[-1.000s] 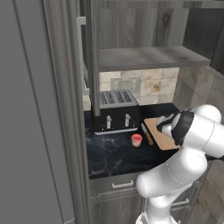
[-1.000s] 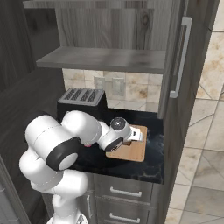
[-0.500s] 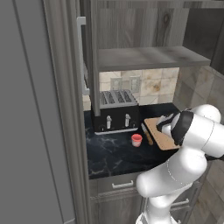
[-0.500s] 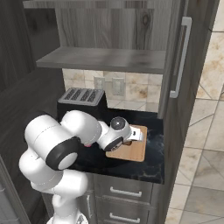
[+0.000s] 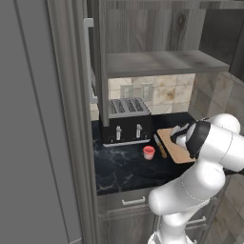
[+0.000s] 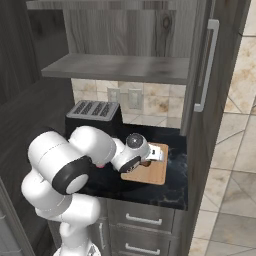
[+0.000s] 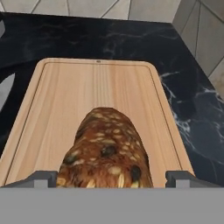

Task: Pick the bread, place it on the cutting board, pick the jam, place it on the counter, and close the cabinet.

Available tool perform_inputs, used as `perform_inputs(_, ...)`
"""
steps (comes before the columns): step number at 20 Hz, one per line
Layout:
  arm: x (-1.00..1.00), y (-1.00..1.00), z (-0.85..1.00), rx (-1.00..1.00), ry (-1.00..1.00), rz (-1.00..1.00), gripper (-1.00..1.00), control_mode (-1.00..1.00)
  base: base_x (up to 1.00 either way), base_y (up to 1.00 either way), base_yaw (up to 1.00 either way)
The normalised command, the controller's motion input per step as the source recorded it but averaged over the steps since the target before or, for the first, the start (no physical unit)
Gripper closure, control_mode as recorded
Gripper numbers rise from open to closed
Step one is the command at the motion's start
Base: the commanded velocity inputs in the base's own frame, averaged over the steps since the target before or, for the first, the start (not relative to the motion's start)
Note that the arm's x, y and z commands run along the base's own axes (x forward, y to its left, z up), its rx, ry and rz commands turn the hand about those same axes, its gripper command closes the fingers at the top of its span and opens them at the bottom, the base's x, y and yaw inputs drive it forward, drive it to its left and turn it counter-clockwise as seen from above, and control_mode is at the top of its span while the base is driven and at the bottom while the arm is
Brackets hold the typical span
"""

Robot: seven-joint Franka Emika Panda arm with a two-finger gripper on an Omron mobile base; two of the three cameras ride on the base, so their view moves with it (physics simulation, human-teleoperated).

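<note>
Brown bread [image 7: 105, 153] between spread pincer [image 7: 111, 178] tips, on cutting board [image 7: 57, 100] | jam [image 5: 148, 152] on counter [image 5: 124, 167]

I find no legible text, label, brand, number or sign on any surface in these views. The front panel of the toaster [image 5: 125, 129] carries two pale levers but no readable marking. The jam [image 5: 148, 152] shows a plain red body with no readable label. The cutting board [image 7: 96, 96] and the bread [image 7: 106, 153] on it are unmarked, as are the counter [image 5: 119, 167], the cabinet [image 6: 125, 30] doors and the two wall outlets [image 6: 127, 98] on the tiled backsplash.
</note>
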Motion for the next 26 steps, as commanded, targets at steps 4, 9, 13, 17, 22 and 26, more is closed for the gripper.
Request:
perform_inputs(4, -0.04, 0.0, 0.0, 0.0, -0.01, 0.0, -1.0, -1.0, 0.0, 0.0, 0.0)
perform_inputs(9, -0.13, 0.0, 0.11, 0.0, -0.03, 0.0, -1.0, -1.0, 0.0, 0.0, 0.0)
perform_inputs(13, -0.17, 0.0, 0.15, 0.0, 0.0, 0.01, -1.0, -1.0, 0.0, 0.0, 0.0)
perform_inputs(17, -0.13, 0.0, 0.19, 0.0, -0.02, 0.01, -1.0, -1.0, 0.0, 0.0, 0.0)
perform_inputs(22, -0.14, 0.0, 0.16, 0.0, -0.05, 0.01, -1.0, -1.0, 0.0, 0.0, 0.0)
perform_inputs(26, -0.13, 0.0, 0.13, 0.0, -0.08, 0.0, -1.0, -1.0, 0.0, 0.0, 0.0)
